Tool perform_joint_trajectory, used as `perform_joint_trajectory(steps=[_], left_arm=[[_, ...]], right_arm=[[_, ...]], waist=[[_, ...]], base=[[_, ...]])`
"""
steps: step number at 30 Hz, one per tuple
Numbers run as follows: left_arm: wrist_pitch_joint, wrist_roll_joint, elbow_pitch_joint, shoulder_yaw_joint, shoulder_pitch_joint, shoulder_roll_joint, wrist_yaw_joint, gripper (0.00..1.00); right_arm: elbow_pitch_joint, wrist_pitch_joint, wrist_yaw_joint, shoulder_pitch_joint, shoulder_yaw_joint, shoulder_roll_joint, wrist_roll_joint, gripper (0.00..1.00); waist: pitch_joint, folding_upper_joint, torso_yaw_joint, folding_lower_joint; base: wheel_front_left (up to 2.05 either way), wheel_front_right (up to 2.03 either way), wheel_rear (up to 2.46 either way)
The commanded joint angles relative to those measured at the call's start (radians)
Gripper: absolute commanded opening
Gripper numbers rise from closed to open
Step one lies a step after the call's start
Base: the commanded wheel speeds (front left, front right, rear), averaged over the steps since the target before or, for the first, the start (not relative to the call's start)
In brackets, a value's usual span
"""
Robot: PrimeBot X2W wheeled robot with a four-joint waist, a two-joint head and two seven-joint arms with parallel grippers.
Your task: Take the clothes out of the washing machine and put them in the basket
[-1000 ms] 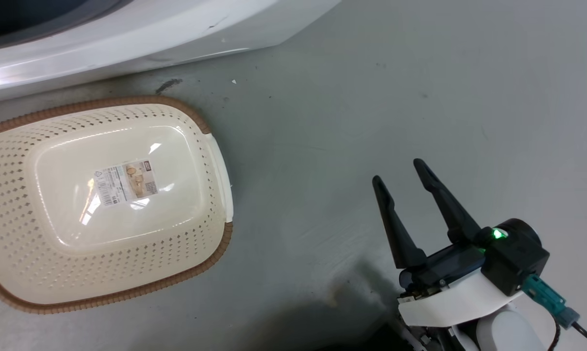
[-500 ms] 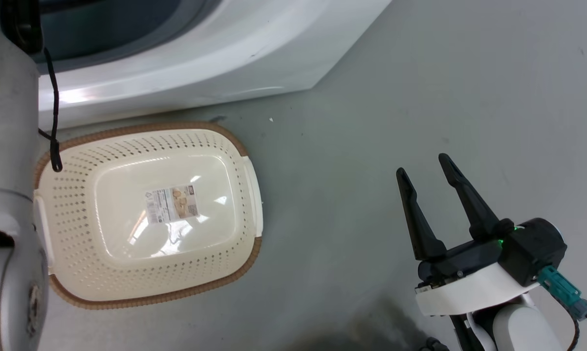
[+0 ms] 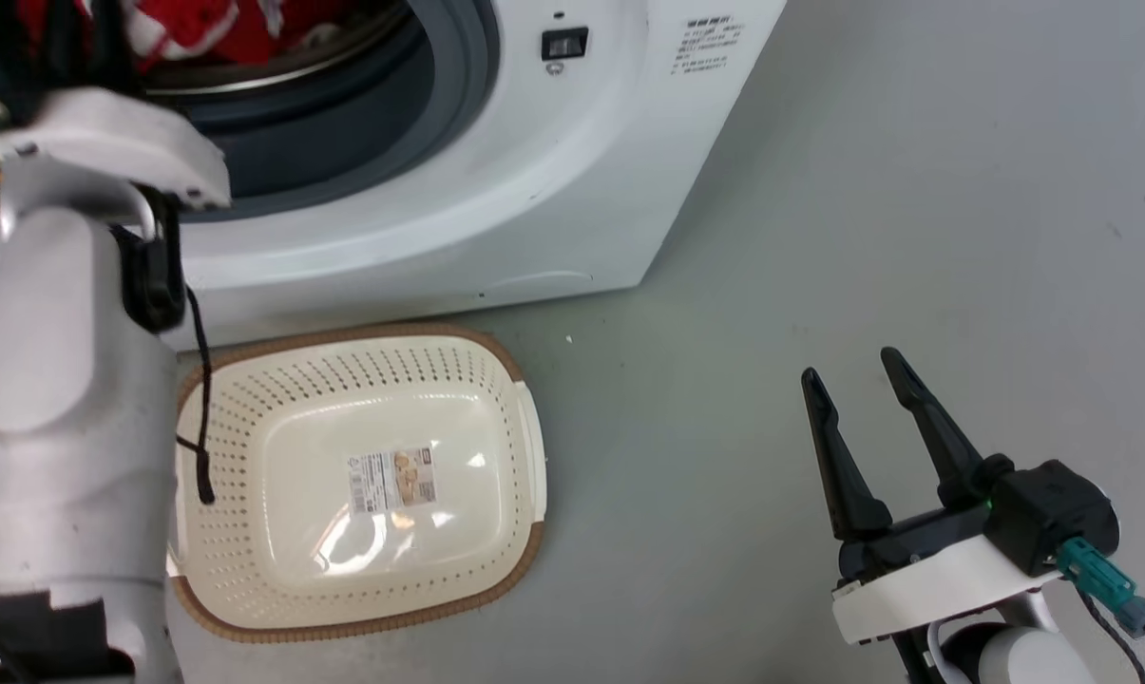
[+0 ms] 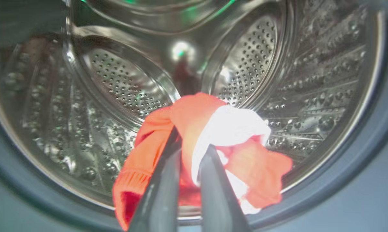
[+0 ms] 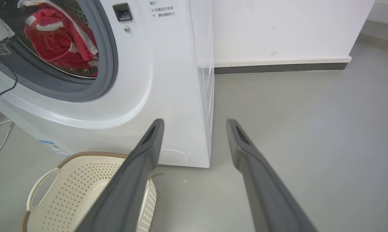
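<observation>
The white washing machine [image 3: 534,190] stands open at the top of the head view. Red and white clothes [image 3: 211,28] lie in its steel drum [image 4: 126,83]. My left arm [image 3: 59,380] reaches into the opening. In the left wrist view my left gripper [image 4: 193,141] is shut on a red garment with a white panel [image 4: 213,129], held up just inside the grey door seal. The cream basket [image 3: 391,366] sits on the floor in front of the washer, a paper label on its bottom. My right gripper [image 3: 857,380] is open above the floor, right of the basket.
A black cable [image 3: 201,408] hangs from my left arm over the basket's left side. Grey floor [image 3: 819,190] stretches to the right of the washer. A white wall with a dark skirting board [image 5: 277,67] stands behind. White cables [image 5: 0,135] lie left of the washer.
The head camera has tilted up, so the washer's opening, the red clothes and my left arm have come into view. The right gripper stays open at the lower right.
</observation>
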Motion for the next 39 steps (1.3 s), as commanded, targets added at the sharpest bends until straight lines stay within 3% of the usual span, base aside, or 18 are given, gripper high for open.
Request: perform_joint_trajectory(steps=[1, 12, 21, 33, 39], left_arm=[[-0.006, 0.006, -0.022, 0.01, 0.036, -0.005, -0.004, 0.0], [-0.006, 0.044, -0.2, 0.065, 0.31, -0.083, -0.032, 0.0], [-0.005, 0.066, -0.334, 0.055, 0.501, -0.148, -0.045, 0.0], [-0.003, 0.053, -0.511, 0.018, 0.81, -0.198, -0.023, 0.0], [0.004, 0.021, -0.475, -0.008, 0.901, -0.211, -0.006, 0.0]], right_arm=[[0.003, 0.006, -0.001, 0.014, -0.003, 0.002, -0.005, 1.0], [0.001, 0.041, -0.001, 0.076, -0.02, 0.002, -0.01, 1.0], [-0.021, 0.068, -0.001, 0.129, -0.046, 0.002, -0.008, 1.0], [-0.05, 0.09, -0.001, 0.175, -0.057, 0.002, -0.013, 1.0], [-0.07, 0.101, -0.001, 0.157, -0.056, 0.002, -0.019, 1.0]], waist=[[-0.054, 0.0, 0.017, 0.0001], [-0.215, 0.0, 0.06, 0.0001], [-0.303, 0.0, 0.11, 0.0001], [-0.33, 0.0, 0.148, 0.0001], [-0.281, 0.0, 0.165, 0.0001]], base=[[0.0, 0.0, 0.0], [0.0, 0.0, 0.0], [0.0, 0.0, 0.0], [0.0, 0.0, 0.0], [0.0, 0.0, 0.0]])
